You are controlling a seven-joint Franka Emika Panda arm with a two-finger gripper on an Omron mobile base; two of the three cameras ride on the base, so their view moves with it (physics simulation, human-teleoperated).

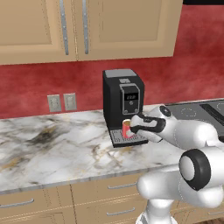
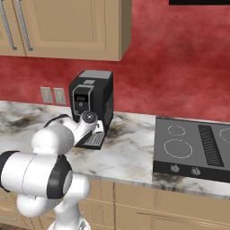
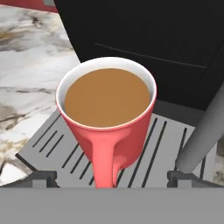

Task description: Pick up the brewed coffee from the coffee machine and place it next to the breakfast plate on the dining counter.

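the arm (image 1: 192, 144) is built of glossy white, rounded segments, each met by a black band at the joint. a round grey cap (image 2: 88, 117) sits at the wrist. the hand is black, and its two small finger tips (image 3: 43, 178) are dark grey and blocky.

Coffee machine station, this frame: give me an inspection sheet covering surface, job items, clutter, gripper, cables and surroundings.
Surface: marble wall counter, veined dark and tan, over wooden drawers.
Job's things: red mug full of light brown coffee stands upright on the grey drip tray of the black coffee machine; its handle points toward the hand camera.
Clutter: nothing seen.
Gripper: gripper sits at the mug, jaws wide open, one fingertip on each side of the handle; mug not gripped.
Cables: nothing seen.
Surroundings: red wall, wooden upper cabinets, two wall outlets, black cooktop right of the machine.
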